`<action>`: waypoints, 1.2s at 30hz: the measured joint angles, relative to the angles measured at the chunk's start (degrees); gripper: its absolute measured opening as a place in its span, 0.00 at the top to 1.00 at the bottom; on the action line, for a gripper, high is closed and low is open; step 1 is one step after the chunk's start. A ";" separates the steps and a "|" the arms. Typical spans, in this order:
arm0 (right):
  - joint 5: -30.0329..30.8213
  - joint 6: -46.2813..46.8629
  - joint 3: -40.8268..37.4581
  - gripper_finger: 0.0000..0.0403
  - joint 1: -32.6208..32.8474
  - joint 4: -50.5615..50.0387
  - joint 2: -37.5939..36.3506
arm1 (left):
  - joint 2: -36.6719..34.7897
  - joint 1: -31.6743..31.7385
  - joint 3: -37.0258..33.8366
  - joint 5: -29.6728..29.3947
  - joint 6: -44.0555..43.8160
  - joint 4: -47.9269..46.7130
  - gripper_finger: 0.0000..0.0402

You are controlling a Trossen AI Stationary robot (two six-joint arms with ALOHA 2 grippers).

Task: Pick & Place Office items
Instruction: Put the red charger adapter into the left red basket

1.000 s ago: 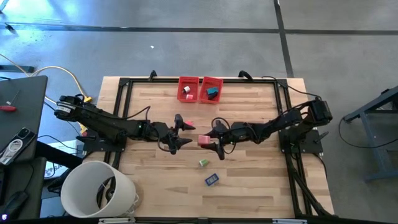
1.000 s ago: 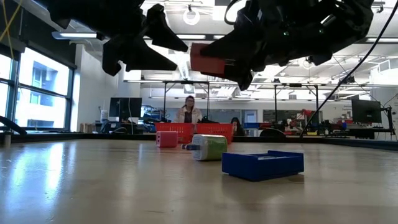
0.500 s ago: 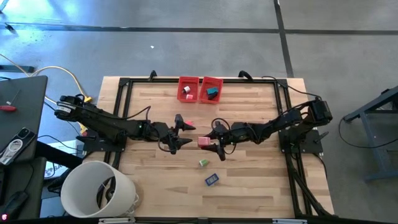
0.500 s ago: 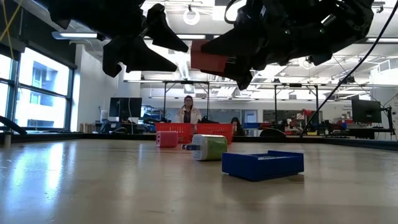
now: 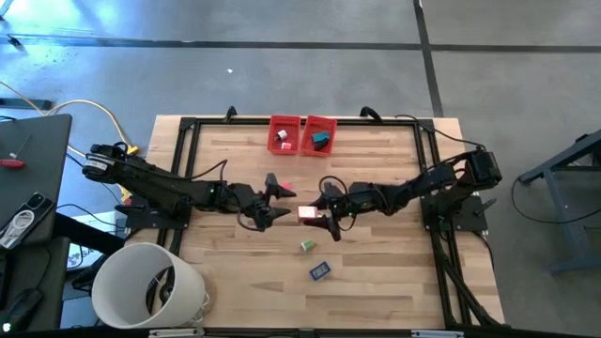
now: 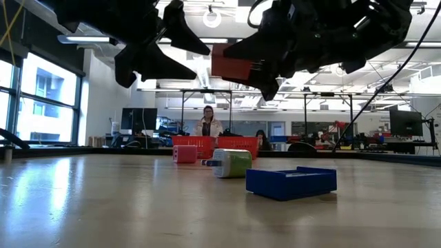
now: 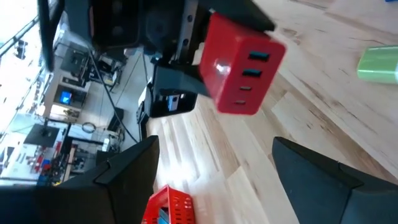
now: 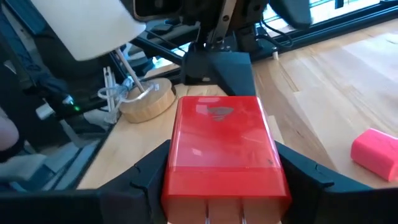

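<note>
Mid-surface, right gripper (image 5: 320, 213) has its jaws clamped on the red piece (image 5: 307, 212), held clear above the wood; low view shows the same red block (image 6: 234, 69) hanging in the air, and the right wrist view has it squarely between the two dark fingers (image 8: 143, 175). Left gripper (image 5: 274, 201) sits just beside it, facing it, jaws spread wide with nothing between them; its wrist view looks straight at the red piece (image 7: 241, 73) across the gap, not touching. Pink piece (image 5: 286, 189) lies on the surface near the left gripper's far finger, also visible from the right wrist (image 8: 377, 153). Green piece (image 5: 306, 246) lies on the near side of both grippers, with the dark blue piece (image 5: 319, 271) nearer still to the front edge; in the low view green (image 6: 230, 163) is behind blue (image 6: 291, 182). Two red bins (image 5: 301, 134) stand side by side at the far edge: left one holds small white and pink/red bits, right one a teal piece (image 5: 321, 140). White lamp (image 5: 148, 286) sits on the front-left corner. A person (image 6: 208, 122) is seated in the room behind.
</note>
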 joint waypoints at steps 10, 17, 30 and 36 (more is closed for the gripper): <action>-0.67 1.22 -0.02 0.50 -1.58 4.07 0.00 | 2.53 -0.02 0.02 5.51 -0.21 8.30 0.25; -0.30 0.78 0.02 0.50 -1.66 5.11 0.00 | 9.17 0.00 -0.02 2.57 2.46 18.59 0.25; -0.19 0.63 0.02 0.50 -1.66 4.59 0.00 | 12.92 -0.15 -0.02 2.52 2.89 27.21 0.25; -0.19 0.63 0.02 0.50 -1.66 4.37 0.00 | 12.92 -0.17 -0.02 2.56 2.82 27.19 0.25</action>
